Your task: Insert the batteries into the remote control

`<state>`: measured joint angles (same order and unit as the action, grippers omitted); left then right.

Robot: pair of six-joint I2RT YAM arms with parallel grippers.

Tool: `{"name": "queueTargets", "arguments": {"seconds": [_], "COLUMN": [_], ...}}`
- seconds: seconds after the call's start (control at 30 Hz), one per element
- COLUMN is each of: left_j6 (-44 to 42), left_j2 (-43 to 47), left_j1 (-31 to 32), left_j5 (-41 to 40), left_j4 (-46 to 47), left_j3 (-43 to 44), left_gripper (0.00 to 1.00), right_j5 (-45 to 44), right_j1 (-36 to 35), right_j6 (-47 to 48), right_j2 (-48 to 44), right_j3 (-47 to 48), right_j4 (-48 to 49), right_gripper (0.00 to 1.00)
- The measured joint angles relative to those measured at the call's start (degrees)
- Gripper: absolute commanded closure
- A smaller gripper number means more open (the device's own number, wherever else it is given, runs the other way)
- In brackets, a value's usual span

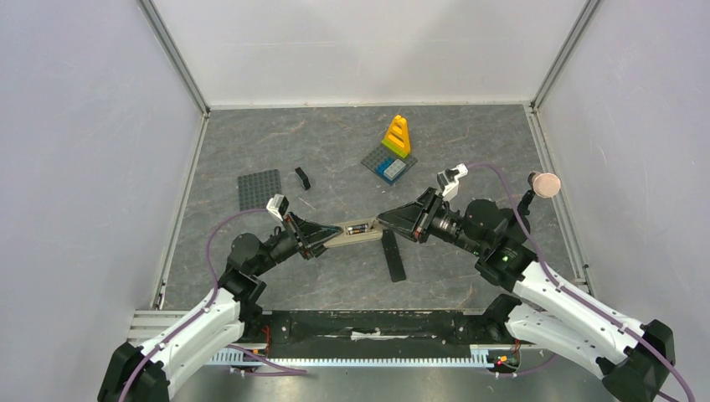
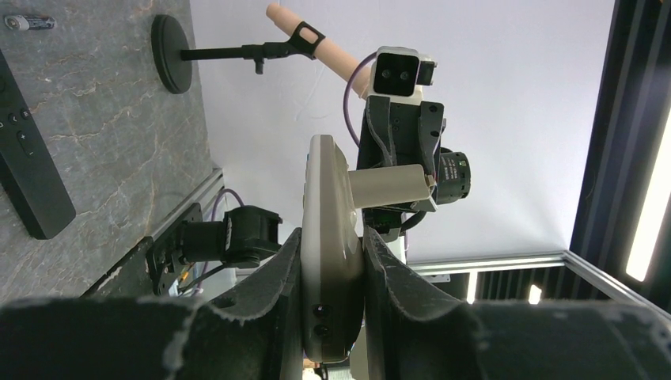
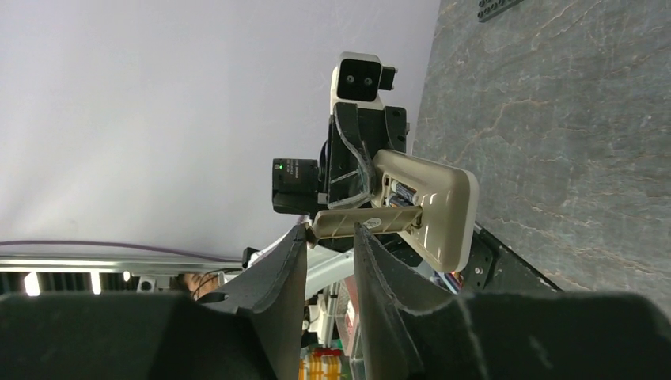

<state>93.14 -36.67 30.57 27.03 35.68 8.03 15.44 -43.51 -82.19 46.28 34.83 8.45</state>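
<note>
The tan-grey remote control [image 1: 356, 230] is held above the table between the two arms, slot side up. Two dark batteries [image 1: 358, 228] lie in its slot; they also show in the right wrist view [image 3: 399, 192]. My left gripper [image 1: 316, 237] is shut on the remote's left end [image 2: 328, 245]. The remote's battery cover [image 3: 368, 222] sticks out from the body like a flap. My right gripper [image 1: 387, 220] is narrowly open at the remote's right end, with the cover's free end lying across its fingertips [image 3: 297, 237]. One loose battery [image 2: 28, 22] lies on the table.
A black remote [image 1: 393, 255] lies on the table just under the held one. A grey studded plate [image 1: 259, 188] and a small black brick piece [image 1: 302, 177] are at the back left. A yellow stack [image 1: 397, 134] on a plate stands at the back. A stand with a pink tip [image 1: 546, 184] is at the right.
</note>
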Motion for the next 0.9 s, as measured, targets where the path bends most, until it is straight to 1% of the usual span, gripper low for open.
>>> {"name": "queueTargets", "arguments": {"seconds": [0.33,0.53,0.9], "left_j6": [0.00,0.00,0.07], "left_j2": [-0.09,-0.50,-1.49], "left_j1": [-0.02,-0.09,-0.17], "left_j5": [-1.18,-1.68,-3.63], "left_j4": [-1.31,-1.31,-1.31], "left_j3": [0.00,0.00,0.00], "left_gripper": [0.98,0.98,0.98], "right_j5": [2.67,2.82,3.19], "right_j1": [1.42,1.75,2.01], "right_j6": [2.91,3.41,3.37], "right_j2": [-2.19,-2.73,-2.73], "right_j3": [-2.47,-3.28,-5.55], "right_j4": [-0.42,-0.61,0.35], "right_gripper": [0.71,0.71,0.73]}}
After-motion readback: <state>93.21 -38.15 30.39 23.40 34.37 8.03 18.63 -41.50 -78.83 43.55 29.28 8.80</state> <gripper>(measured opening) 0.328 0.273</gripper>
